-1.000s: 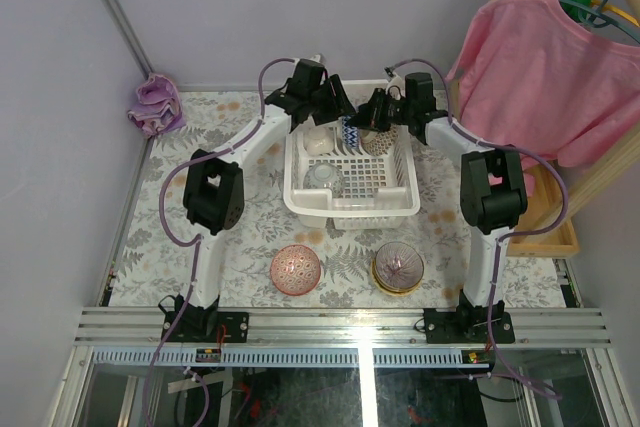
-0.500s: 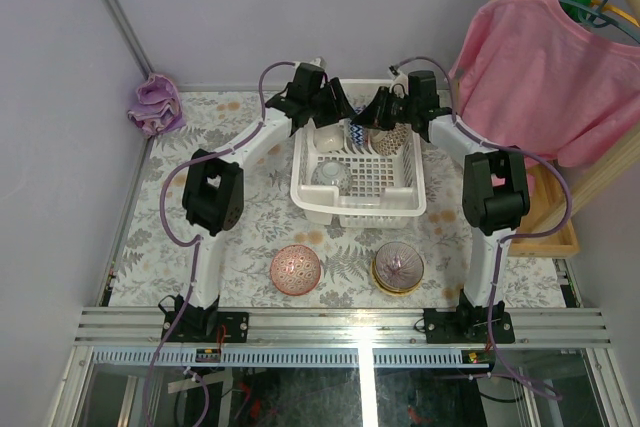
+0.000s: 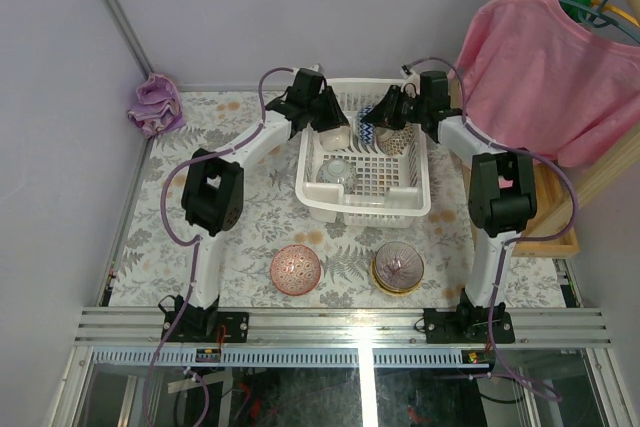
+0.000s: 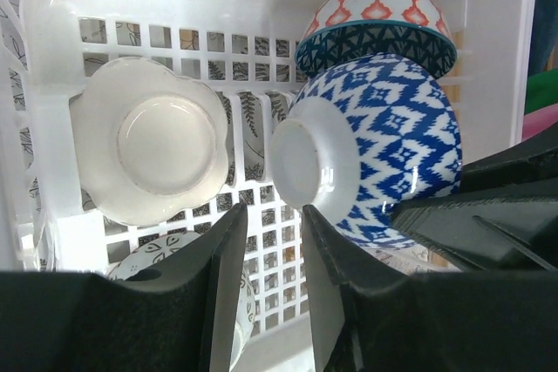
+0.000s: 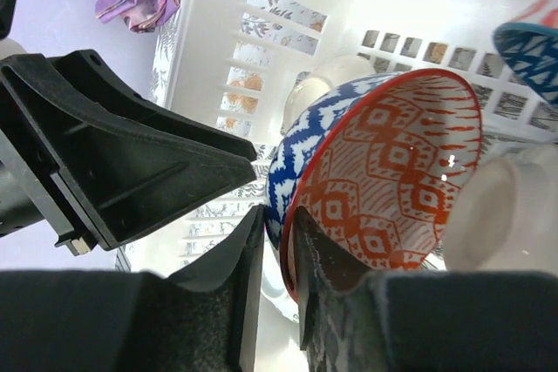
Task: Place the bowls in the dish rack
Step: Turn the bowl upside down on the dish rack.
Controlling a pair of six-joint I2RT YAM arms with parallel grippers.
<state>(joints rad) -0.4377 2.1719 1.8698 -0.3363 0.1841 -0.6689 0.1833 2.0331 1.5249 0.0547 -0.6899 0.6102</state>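
The white dish rack (image 3: 362, 209) stands at the table's far middle. Inside it a blue-white bowl (image 5: 384, 172), red-orange within, stands on edge with my right gripper (image 5: 279, 213) shut on its rim. In the left wrist view that blue-white bowl (image 4: 392, 150) is beside a whitish scalloped bowl (image 4: 166, 150) leaning on the rack wall (image 4: 52, 84). My left gripper (image 4: 274, 215) hangs open between them, holding nothing. A red-and-teal bowl (image 4: 377, 25) stands behind, and a dark-patterned whitish bowl (image 3: 338, 172) lies on the floor. A pink bowl (image 3: 295, 269) and a tan-yellow bowl (image 3: 398, 267) sit on the table.
A purple cloth (image 3: 155, 104) lies at the far left corner. A pink garment (image 3: 545, 67) hangs on a hanger at the right over a wooden frame (image 3: 555, 239). The two grippers (image 3: 335, 125) (image 3: 383, 119) are close together over the rack's far end.
The dish rack has slid right and slightly away. My right gripper moved right with it. My left jaws have narrowed, and the blue-white bowl stands more upright.
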